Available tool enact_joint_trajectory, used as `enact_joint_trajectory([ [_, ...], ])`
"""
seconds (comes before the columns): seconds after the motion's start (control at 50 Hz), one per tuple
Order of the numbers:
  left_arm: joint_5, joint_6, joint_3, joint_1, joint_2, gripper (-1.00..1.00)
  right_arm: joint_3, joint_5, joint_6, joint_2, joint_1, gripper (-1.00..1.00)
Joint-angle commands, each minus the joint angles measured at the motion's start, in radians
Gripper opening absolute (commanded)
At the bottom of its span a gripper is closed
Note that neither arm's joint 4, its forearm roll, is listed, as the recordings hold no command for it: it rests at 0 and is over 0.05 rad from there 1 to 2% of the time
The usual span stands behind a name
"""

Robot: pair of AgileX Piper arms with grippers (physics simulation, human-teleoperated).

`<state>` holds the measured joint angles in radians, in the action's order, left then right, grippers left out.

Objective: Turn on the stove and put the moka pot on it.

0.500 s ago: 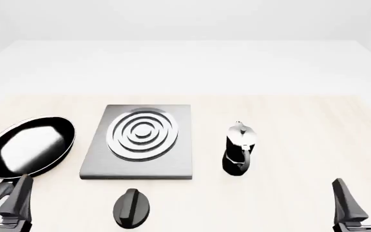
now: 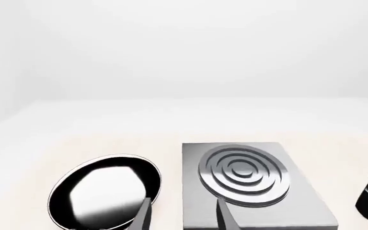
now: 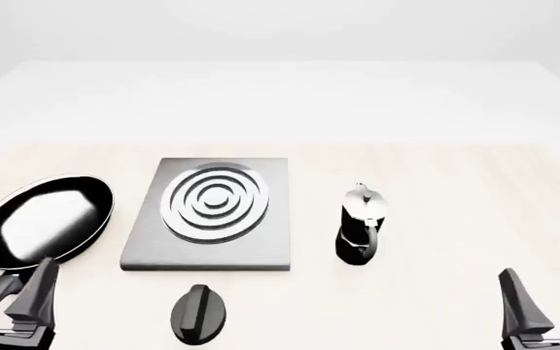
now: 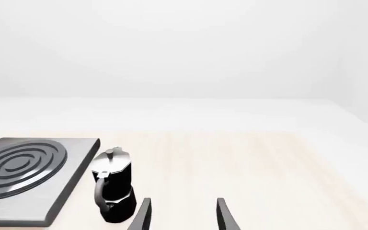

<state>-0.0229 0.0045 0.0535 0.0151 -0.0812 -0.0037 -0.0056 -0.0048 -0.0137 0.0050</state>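
— What are the 2 grippers doing?

— The left gripper [image 3: 8, 292] sits at the near left edge of the table [image 3: 455, 182], fingers spread apart and grasping nothing. The right gripper [image 3: 545, 299] is at the near right corner, also spread wide and empty.

— And what's closest to them?

— Just beyond the left one lies the black frying pan [image 3: 44, 221], at the left. To its right is the stove [image 3: 212, 213], flat on the table, with its black knob [image 3: 199, 313] nearer to us, just in front of the plate.

— The moka pot [image 3: 361, 223]?

— Upright on the table, just right of the stove and not touching it, well apart from the right gripper, handle toward the near side.
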Motion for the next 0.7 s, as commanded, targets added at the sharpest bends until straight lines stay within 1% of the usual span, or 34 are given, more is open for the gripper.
enact_joint_trajectory([
  [0.02, -0.034, 0.029, 0.115, 0.036, -0.161, 1.00, 0.000, 0.012, 0.002, 0.013, 0.004, 1.00],
  [0.08, -0.041, 0.032, 0.166, 0.076, -0.254, 1.00, 0.000, 0.012, 0.002, 0.013, 0.005, 1.00],
  [0.1, -0.038, 0.057, 0.183, 0.089, -0.267, 1.00, 0.000, 0.012, 0.002, 0.013, 0.005, 1.00],
  [0.12, -0.042, 0.081, 0.198, 0.100, -0.312, 1.00, 0.000, 0.012, 0.003, 0.013, 0.005, 1.00],
  [0.14, -0.043, 0.087, 0.219, 0.130, -0.353, 1.00, 0.000, 0.012, 0.002, 0.013, 0.005, 1.00],
  [0.16, -0.042, 0.107, 0.231, 0.129, -0.365, 1.00, 0.000, 0.011, 0.002, 0.013, 0.005, 1.00],
  [0.18, -0.039, 0.107, 0.251, 0.140, -0.402, 1.00, 0.000, 0.012, 0.002, 0.013, 0.006, 1.00],
  [0.2, -0.033, 0.131, 0.271, 0.179, -0.447, 1.00, 0.000, 0.011, 0.000, 0.013, 0.006, 1.00],
  [0.22, -0.029, 0.139, 0.286, 0.190, -0.483, 1.00, 0.000, 0.012, 0.001, 0.013, 0.007, 1.00],
  [0.24, -0.021, 0.133, 0.301, 0.220, -0.527, 1.00, 0.000, 0.012, 0.001, 0.013, 0.008, 1.00],
  [0.26, -0.017, 0.160, 0.307, 0.235, -0.544, 1.00, 0.001, 0.012, 0.000, 0.013, 0.009, 1.00],
  [0.28, -0.009, 0.168, 0.318, 0.247, -0.591, 1.00, 0.001, 0.012, 0.002, 0.013, 0.009, 1.00],
  [0.3, 0.005, 0.171, 0.327, 0.283, -0.622, 1.00, 0.001, 0.012, 0.001, 0.013, 0.008, 1.00],
  [0.32, 0.007, 0.195, 0.327, 0.278, -0.615, 1.00, 0.001, 0.012, 0.000, 0.013, 0.008, 1.00],
  [0.34, 0.030, 0.179, 0.349, 0.271, -0.645, 1.00, 0.001, 0.011, 0.001, 0.012, 0.009, 1.00],
  [0.36, 0.042, 0.175, 0.357, 0.287, -0.660, 1.00, 0.001, 0.011, 0.001, 0.012, 0.009, 1.00],
  [0.38, 0.057, 0.198, 0.361, 0.299, -0.693, 1.00, 0.001, 0.010, -0.001, 0.011, 0.010, 1.00],
  [0.4, 0.068, 0.182, 0.369, 0.292, -0.721, 1.00, 0.001, 0.010, -0.001, 0.011, 0.010, 1.00],
  [0.42, 0.085, 0.207, 0.367, 0.325, -0.734, 1.00, 0.000, 0.010, 0.000, 0.011, 0.010, 1.00],
  [0.44, 0.092, 0.222, 0.370, 0.314, -0.739, 1.00, 0.000, 0.009, 0.000, 0.011, 0.010, 1.00],
  [0.46, 0.108, 0.194, 0.381, 0.308, -0.747, 1.00, 0.000, 0.009, 0.000, 0.011, 0.010, 1.00],
  [0.48, 0.126, 0.214, 0.384, 0.331, -0.758, 1.00, 0.000, 0.009, 0.000, 0.010, 0.009, 1.00],
  [0.52, 0.154, 0.227, 0.391, 0.330, -0.785, 1.00, 0.001, 0.010, 0.001, 0.010, 0.010, 1.00],
  [0.54, 0.163, 0.250, 0.388, 0.339, -0.804, 1.00, 0.001, 0.007, 0.000, 0.007, 0.011, 1.00],
  [0.58, 0.180, 0.245, 0.390, 0.341, -0.833, 1.00, 0.001, 0.002, -0.001, 0.002, 0.012, 1.00],
  [0.62, 0.181, 0.273, 0.379, 0.340, -0.865, 1.00, 0.001, 0.007, 0.000, 0.007, 0.013, 1.00],
  [0.64, 0.176, 0.303, 0.367, 0.328, -0.894, 1.00, 0.001, 0.009, -0.001, 0.009, 0.012, 1.00],
  [0.68, 0.180, 0.283, 0.367, 0.348, -0.897, 1.00, 0.001, 0.008, 0.001, 0.007, 0.013, 1.00],
  [0.7, 0.179, 0.294, 0.367, 0.340, -0.899, 1.00, 0.001, 0.010, 0.000, 0.009, 0.013, 1.00],
])
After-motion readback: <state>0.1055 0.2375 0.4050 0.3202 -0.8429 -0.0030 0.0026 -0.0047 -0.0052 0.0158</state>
